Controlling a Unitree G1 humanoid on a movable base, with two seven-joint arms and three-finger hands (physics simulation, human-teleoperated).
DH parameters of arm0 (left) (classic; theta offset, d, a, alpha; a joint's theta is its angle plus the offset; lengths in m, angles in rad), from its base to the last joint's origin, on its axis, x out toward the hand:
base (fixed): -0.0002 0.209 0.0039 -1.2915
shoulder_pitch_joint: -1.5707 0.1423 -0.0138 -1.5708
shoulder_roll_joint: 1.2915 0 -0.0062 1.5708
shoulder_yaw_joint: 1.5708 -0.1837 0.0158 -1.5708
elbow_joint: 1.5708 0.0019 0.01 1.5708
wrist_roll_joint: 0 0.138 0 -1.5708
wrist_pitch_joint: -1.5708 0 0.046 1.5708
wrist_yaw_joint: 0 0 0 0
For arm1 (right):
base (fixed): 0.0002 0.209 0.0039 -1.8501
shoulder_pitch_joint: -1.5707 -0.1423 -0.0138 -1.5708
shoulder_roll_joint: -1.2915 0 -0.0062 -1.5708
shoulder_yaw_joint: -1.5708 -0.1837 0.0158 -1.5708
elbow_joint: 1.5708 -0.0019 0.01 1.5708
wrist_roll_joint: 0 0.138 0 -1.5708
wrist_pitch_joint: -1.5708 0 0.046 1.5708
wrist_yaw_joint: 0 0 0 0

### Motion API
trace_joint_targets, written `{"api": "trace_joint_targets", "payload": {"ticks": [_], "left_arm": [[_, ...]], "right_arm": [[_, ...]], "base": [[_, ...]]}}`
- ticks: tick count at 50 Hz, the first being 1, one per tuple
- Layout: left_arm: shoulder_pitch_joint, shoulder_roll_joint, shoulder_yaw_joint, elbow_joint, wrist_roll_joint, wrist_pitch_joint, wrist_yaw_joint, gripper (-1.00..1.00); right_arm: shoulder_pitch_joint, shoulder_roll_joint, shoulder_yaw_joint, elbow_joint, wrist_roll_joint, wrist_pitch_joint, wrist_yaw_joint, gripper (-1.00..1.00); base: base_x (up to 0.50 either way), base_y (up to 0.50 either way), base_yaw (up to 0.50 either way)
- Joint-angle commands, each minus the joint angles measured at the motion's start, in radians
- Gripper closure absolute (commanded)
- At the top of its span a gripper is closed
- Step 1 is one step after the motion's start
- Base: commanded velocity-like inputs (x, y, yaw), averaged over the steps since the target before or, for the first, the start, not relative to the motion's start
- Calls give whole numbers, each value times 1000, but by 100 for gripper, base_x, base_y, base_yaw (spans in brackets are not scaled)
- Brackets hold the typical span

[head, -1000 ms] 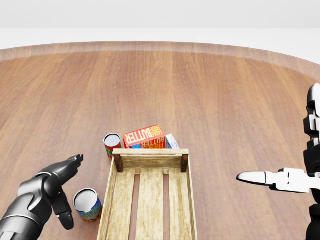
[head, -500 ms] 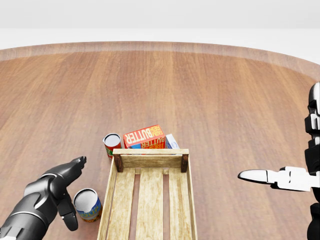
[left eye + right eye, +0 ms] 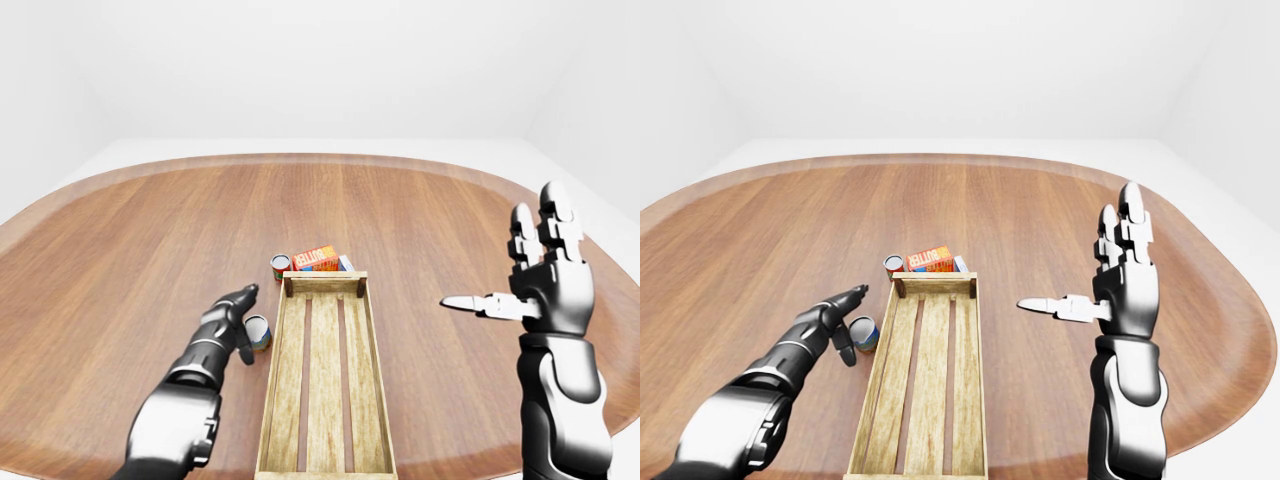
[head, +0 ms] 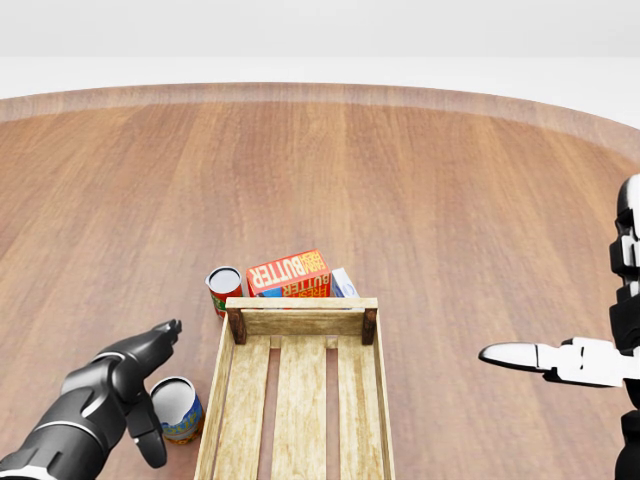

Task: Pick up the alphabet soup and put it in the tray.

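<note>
The alphabet soup, a can with a blue and yellow label [image 4: 178,410], stands upright on the table just left of the wooden tray [image 4: 300,303]. The slatted tray holds nothing. My left hand [image 4: 155,390] is open at the can's left side. Its forefinger points past the can's top, and its thumb [image 4: 150,440] hangs down against the can's lower left. The fingers are not closed round the can. My right hand [image 3: 535,285] is raised open, well to the right of the tray, with its palm upright and its thumb pointing left.
A red and green can [image 4: 224,288] stands at the tray's upper left corner. An orange butter box [image 4: 288,272] and a pale box [image 4: 343,283] lie just above the tray's top rim. The round wooden table [image 3: 420,210] stretches away on all sides.
My left hand has slid right and down toward the blue and yellow can, and its thumb is now beside the can. The right hand has barely moved. The objects stayed put.
</note>
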Motion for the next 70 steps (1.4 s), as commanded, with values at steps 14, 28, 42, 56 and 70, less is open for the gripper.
{"api": "trace_joint_targets", "payload": {"ticks": [14, 28, 42, 56, 70], "left_arm": [[-4, -17, -3, 43, 4, 8, 23, -100], [0, -26, -1, 60, 3, 8, 40, -100], [-5, -29, -3, 62, 5, -6, 29, -100], [-8, -28, -1, 59, -4, -40, -11, 100], [10, 3, -9, 18, 0, -64, 8, 100]], "right_arm": [[4, 1, -6, -1, 4, 0, 0, -100], [-1, -2, -1, 13, -1, 0, -3, -100], [-2, -3, -2, 1, -3, 0, -1, -100], [5, 0, -1, 0, -5, 0, 0, -100], [19, 6, -6, 17, -4, 0, 8, -100]], "base": [[0, 0, 0], [0, 0, 0], [0, 0, 0], [0, 0, 0], [0, 0, 0]]}}
